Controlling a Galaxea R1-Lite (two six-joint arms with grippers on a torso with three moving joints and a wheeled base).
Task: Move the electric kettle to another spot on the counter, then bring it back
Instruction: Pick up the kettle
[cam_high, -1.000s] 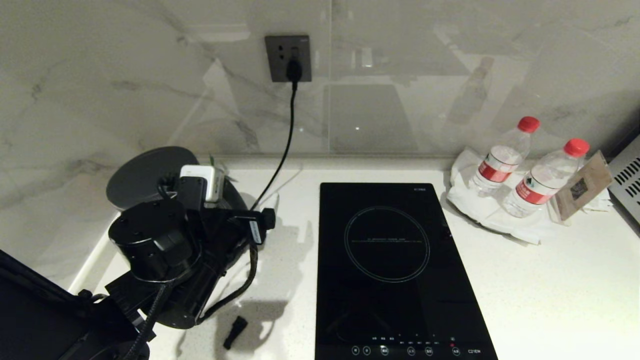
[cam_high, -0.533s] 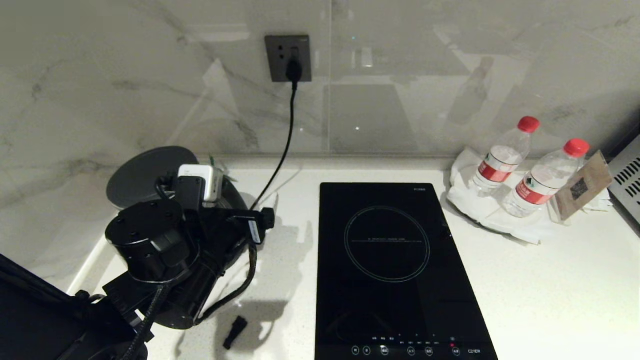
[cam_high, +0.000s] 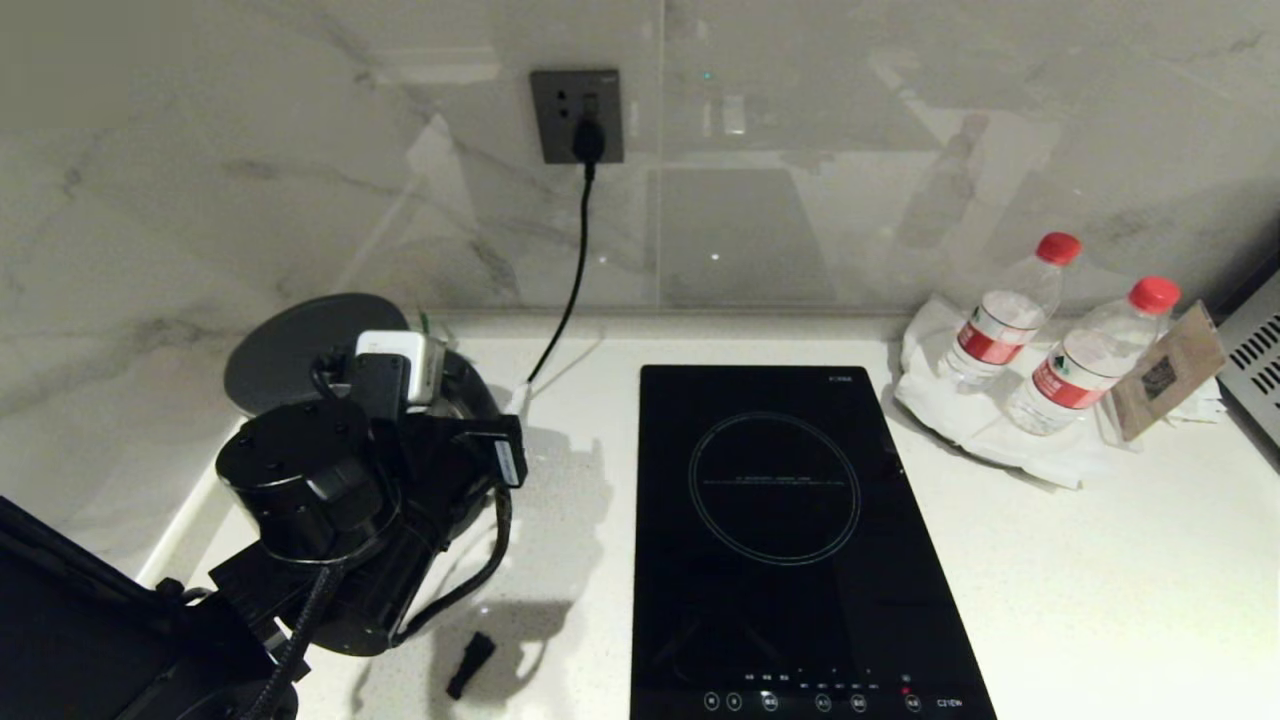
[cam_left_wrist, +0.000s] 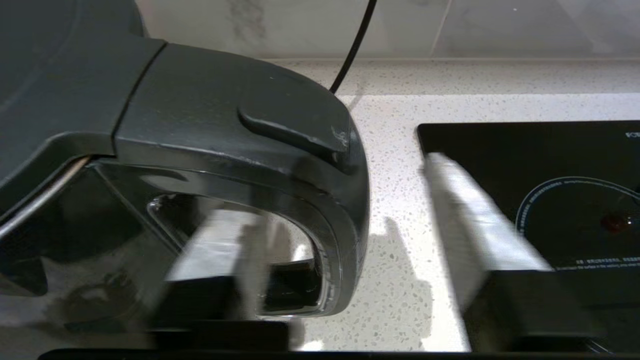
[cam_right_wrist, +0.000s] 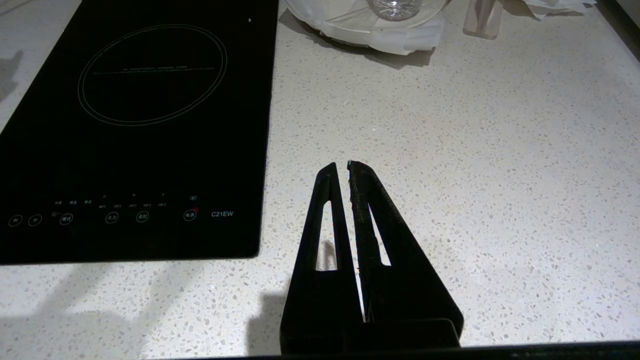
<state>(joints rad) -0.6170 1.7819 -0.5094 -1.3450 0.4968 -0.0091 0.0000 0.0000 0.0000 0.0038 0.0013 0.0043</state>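
Now, item one: the electric kettle, black, standing at the left rear of the worktop, just left of the induction hob. From the head view my own left arm covers most of it; only part of the lid shows behind the wrist.

Item two: the left tool, straddling the kettle's loop handle. One finger sits inside the loop, the other outside over the speckled stone. Against a second ago the fingers stand narrower and are blurred, so I judge them mid-closure. They are not yet clamped on the handle; a gap remains on the outer side.

Meaning for the task: the grasp is being made; the lift to another spot has not begun.

Item three: the right tool, idle over the bare worktop right of the hob, fingers pressed together, empty.

Item four: power cord, running from the wall socket towards the kettle.
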